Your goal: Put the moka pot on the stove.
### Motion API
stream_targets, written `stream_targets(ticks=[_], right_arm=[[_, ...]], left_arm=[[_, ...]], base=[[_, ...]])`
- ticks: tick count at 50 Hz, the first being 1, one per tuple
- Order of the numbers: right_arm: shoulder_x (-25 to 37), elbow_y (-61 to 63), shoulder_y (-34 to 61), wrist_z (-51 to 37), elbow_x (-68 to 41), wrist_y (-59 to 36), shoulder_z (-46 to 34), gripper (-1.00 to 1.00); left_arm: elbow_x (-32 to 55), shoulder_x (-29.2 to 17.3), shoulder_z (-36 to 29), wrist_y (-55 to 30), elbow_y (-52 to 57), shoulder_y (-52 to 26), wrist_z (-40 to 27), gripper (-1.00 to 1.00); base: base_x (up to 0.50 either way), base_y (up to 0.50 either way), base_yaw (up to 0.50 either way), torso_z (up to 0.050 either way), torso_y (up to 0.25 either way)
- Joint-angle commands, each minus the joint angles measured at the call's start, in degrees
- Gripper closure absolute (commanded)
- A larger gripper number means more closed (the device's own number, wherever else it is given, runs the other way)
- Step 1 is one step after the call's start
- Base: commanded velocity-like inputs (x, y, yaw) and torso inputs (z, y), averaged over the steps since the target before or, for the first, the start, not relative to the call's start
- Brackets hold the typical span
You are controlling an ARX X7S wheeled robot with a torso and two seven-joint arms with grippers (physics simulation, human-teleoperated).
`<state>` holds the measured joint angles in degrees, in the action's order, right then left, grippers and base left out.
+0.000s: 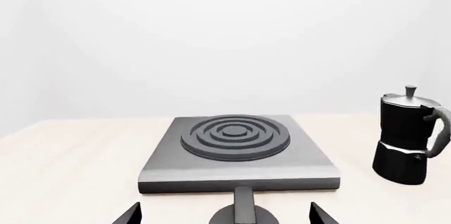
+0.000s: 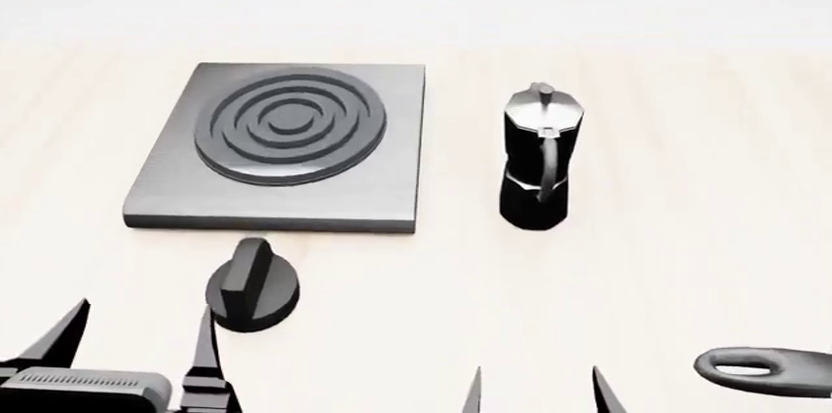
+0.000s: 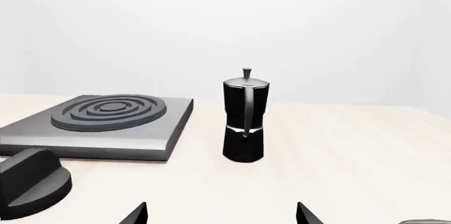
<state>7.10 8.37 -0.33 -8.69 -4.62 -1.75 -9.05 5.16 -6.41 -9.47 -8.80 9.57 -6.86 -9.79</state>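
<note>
Approach stage. The moka pot (image 2: 539,162) stands upright on the counter (image 2: 702,238), just beside the stove (image 2: 286,145), untouched. My right gripper (image 2: 536,392) and left gripper (image 2: 136,340) are both spread, empty. Next, I judge: right gripper reaches the pot's body.

pale wooden table (image 2: 702,121) under even light, plain white wall (image 1: 211,34) behind.

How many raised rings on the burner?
3, concentric on the round burner of the flat square grey metal stove, around a small centre disc. The glossy black faceted moka pot stands on the table beside the stove, not on it.
</note>
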Motion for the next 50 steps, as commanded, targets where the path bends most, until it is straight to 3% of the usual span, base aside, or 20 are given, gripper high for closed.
stream_targets(ticks=[1,50], right_arm=[[0.3,0.4,0.6,-1.0,0.1,-0.9,-1.1,-1.0],[2.2,0.6,0.3,-3.5,-2.0,-1.0,-2.8,-1.0]], left_arm=[[0.4,-0.4,-0.7,2.1,-2.7,-0.5,-0.7,-1.0],[2.4,-2.5,-2.4,1.8,-1.5,-0.5,-3.3,-1.0]], base=[[0.35,0.0,0.0,0.0,0.0],[0.33,0.0,0.0,0.0,0.0]])
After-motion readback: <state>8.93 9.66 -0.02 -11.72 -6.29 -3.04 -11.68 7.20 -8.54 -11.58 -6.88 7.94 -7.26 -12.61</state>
